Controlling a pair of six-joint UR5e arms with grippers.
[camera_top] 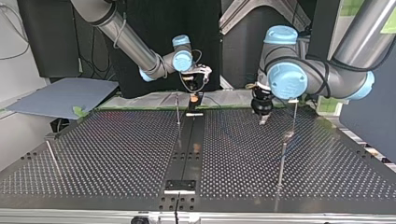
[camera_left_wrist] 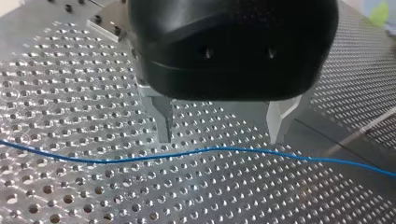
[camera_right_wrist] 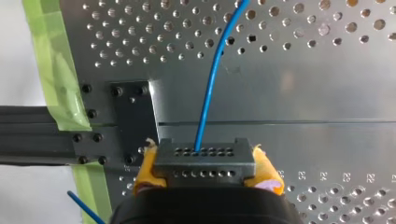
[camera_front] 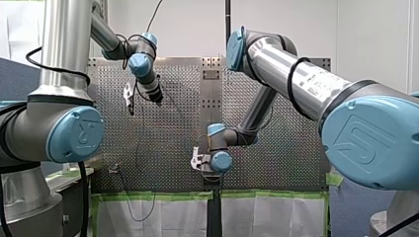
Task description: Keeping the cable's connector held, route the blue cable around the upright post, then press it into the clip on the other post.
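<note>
The thin blue cable [camera_left_wrist: 210, 150] lies across the perforated table just ahead of my left gripper [camera_left_wrist: 220, 140]. Its two metal fingers [camera_left_wrist: 163, 122] stand wide open above the cable, with nothing between them. My right gripper [camera_right_wrist: 205, 170] is shut on the grey connector [camera_right_wrist: 201, 156], with a yellow pad on each side. The blue cable [camera_right_wrist: 215, 74] runs out of the connector across the plate. In the top view my right gripper [camera_top: 192, 91] hangs over the far edge and my left gripper [camera_top: 263, 116] hovers high. Thin upright posts [camera_top: 178, 109] [camera_top: 294, 116] stand near each.
The perforated table [camera_top: 116, 154] has a dark centre rail [camera_top: 187, 149]. More thin rods stand at the top view's left [camera_top: 53, 157] and right [camera_top: 282, 161]. Green tape [camera_right_wrist: 56, 70] lines the table's edge by my right gripper. A grey-blue board [camera_top: 60, 95] lies beyond the table.
</note>
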